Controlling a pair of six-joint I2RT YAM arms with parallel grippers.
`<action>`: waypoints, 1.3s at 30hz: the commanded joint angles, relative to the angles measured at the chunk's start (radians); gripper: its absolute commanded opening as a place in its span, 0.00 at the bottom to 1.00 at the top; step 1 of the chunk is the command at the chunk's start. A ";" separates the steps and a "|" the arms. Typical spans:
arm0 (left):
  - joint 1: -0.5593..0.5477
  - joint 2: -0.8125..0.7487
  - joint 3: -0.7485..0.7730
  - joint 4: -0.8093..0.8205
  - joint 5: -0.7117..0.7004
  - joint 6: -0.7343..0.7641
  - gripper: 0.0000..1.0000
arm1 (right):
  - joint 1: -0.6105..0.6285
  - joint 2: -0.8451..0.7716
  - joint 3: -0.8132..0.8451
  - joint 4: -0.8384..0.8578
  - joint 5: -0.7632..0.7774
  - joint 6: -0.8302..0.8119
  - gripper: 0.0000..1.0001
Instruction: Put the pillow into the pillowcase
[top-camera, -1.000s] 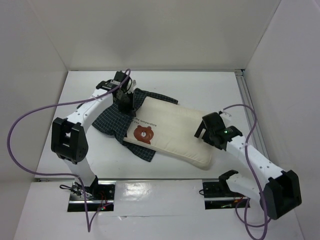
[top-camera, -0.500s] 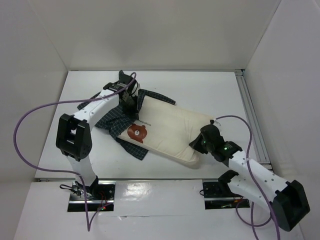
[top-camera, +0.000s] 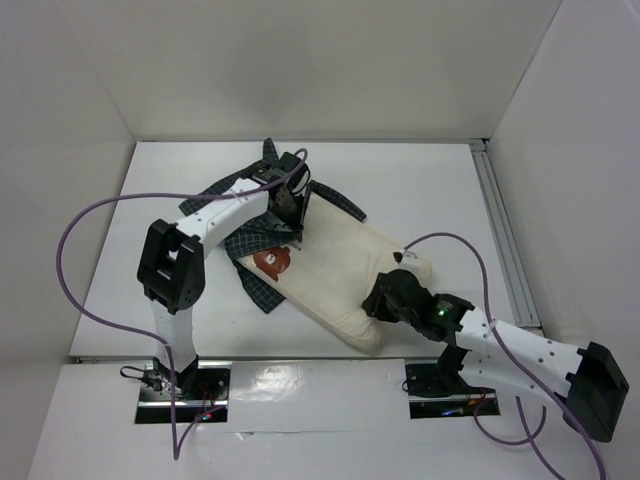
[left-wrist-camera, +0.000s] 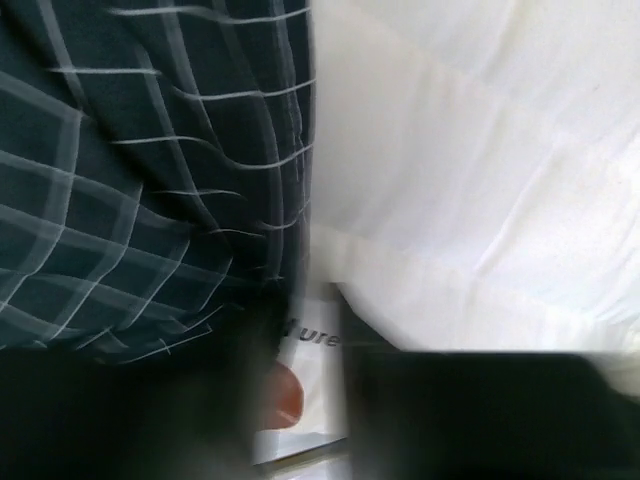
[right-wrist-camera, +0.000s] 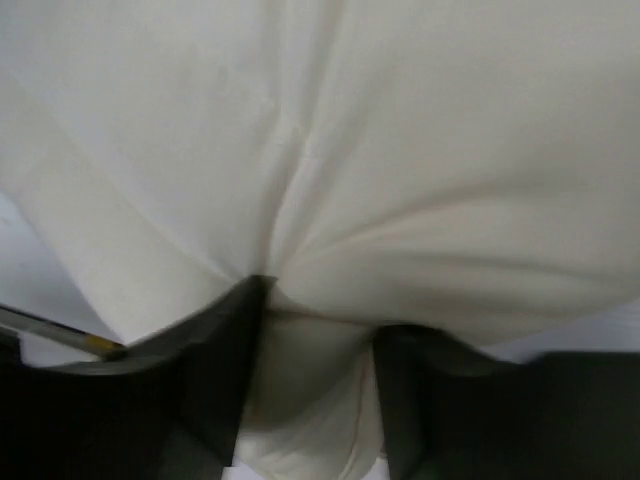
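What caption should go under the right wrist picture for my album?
The right gripper pinches a bunched fold of the cream pillow.

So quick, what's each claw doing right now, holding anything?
Left gripper: at the pillowcase edge, cannot tell.
Right gripper: closed on the pillow.

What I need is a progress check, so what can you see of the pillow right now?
The pillow is a plain cream, soft-looking cushion, creased and rumpled, lying diagonally on the white table. A brown bear print sits at the end that meets the checked pillowcase; most of the pillow lies outside it. At its near end the right gripper pinches a puckered fold between its jaws.
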 joint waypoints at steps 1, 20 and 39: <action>0.011 -0.019 0.043 -0.041 0.034 -0.025 0.60 | 0.024 0.074 0.117 0.060 0.037 -0.101 0.62; 0.476 -0.599 -0.446 0.106 0.006 -0.199 0.96 | 0.065 0.433 0.618 -0.105 0.256 -0.535 1.00; 0.466 -0.759 -1.224 0.769 0.093 -0.492 0.77 | 0.147 0.729 0.829 0.043 0.070 -0.704 1.00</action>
